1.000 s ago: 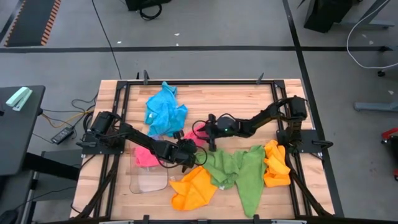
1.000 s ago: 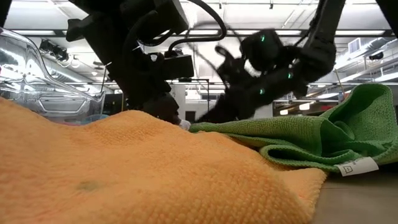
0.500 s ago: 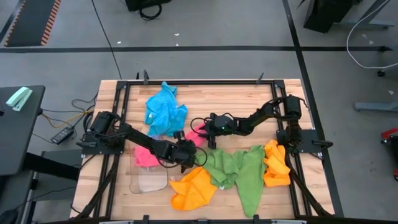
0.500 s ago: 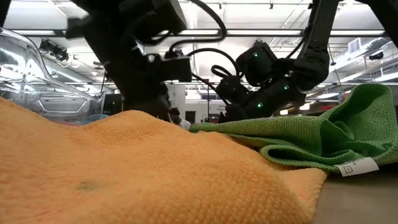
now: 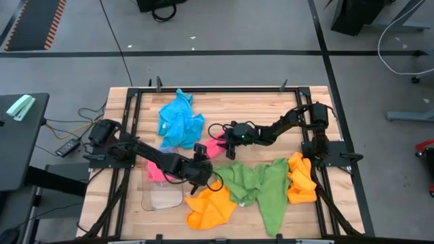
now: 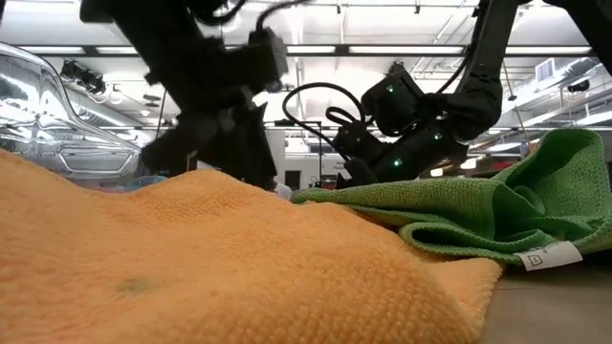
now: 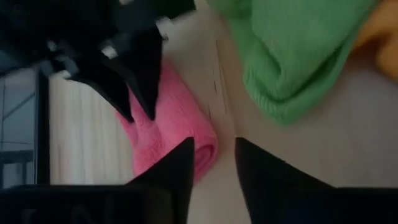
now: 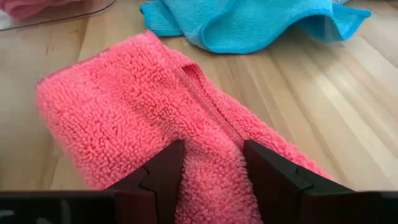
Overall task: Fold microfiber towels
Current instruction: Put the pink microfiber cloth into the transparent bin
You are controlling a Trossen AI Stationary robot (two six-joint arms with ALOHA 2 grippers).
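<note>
While two end effectors meet at mid-table, a pink towel [image 8: 155,118] is gripped.
The right end effector [image 8: 211,165] is closed on its fold; the left end effector [image 5: 201,150] (fingers parted, empty) hovers beside it, near blue towel [image 5: 178,120].

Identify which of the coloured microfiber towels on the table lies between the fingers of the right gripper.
The folded pink microfiber towel at the table's middle: the right gripper has a finger on each side of it. The crumpled blue, green and orange towels lie untouched.
</note>
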